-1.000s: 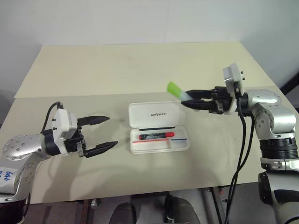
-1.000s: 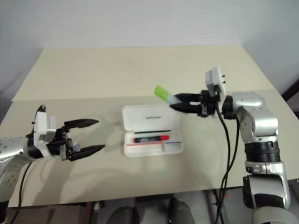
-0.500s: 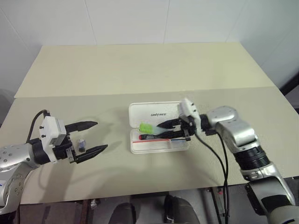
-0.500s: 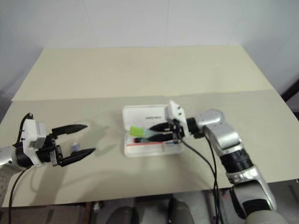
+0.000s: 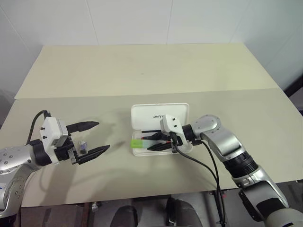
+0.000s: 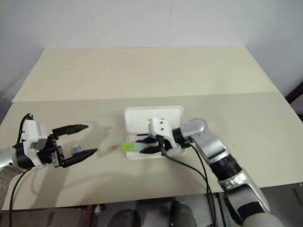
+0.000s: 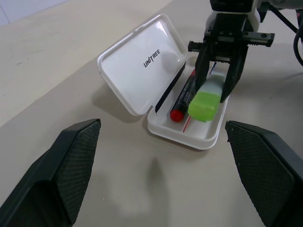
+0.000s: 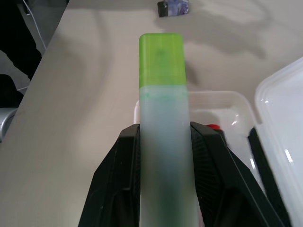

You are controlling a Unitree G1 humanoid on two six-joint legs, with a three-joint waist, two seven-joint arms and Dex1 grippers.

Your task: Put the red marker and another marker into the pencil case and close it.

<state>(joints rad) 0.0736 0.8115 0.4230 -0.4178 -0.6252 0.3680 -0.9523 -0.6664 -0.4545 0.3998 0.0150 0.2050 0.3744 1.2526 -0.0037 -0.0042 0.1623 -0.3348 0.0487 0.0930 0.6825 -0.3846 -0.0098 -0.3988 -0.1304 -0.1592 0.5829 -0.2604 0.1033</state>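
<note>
- lime-green cap first: the green marker (image 5: pixel 140 142) is pinched in the right gripper (image 5: pixel 152 142), whose two black fingers are pressed against its frosted barrel, cap end sticking out past the fingertips.
- the pencil case (image 5: pixel 160 115) lies open near the middle of the table (image 5: pixel 142 66), lid tipped back toward twelve o'clock, tray toward six o'clock.
- the red marker (image 7: pixel 185 94) already lies in the tray, along the tray's long side, close to the hinge side.
- in the head views the green marker's long axis runs nine to three o'clock, roughly in line with the tray, but its cap reaches over the tray's nine o'clock rim and hangs above bare table there.
- that is the relation the next move turns on, as i judge it: the marker matches the tray's direction yet sits too far toward nine o'clock, so the claw likely needs to draw toward three o'clock before letting go, or the cap may land on the rim.
- the marker looks held just above the tray, on the six o'clock side of the red one; whether it touches the tray i cannot tell.
- the left gripper (image 5: pixel 94 137) hangs well off at nine o'clock of the case, fingers spread wide and holding nothing, pointing toward the case.
- a small dark object (image 5: pixel 83 144) lies on the table between those spread fingers.
- the right arm is plainly the nearer one; the lid is not yet closed.
</note>
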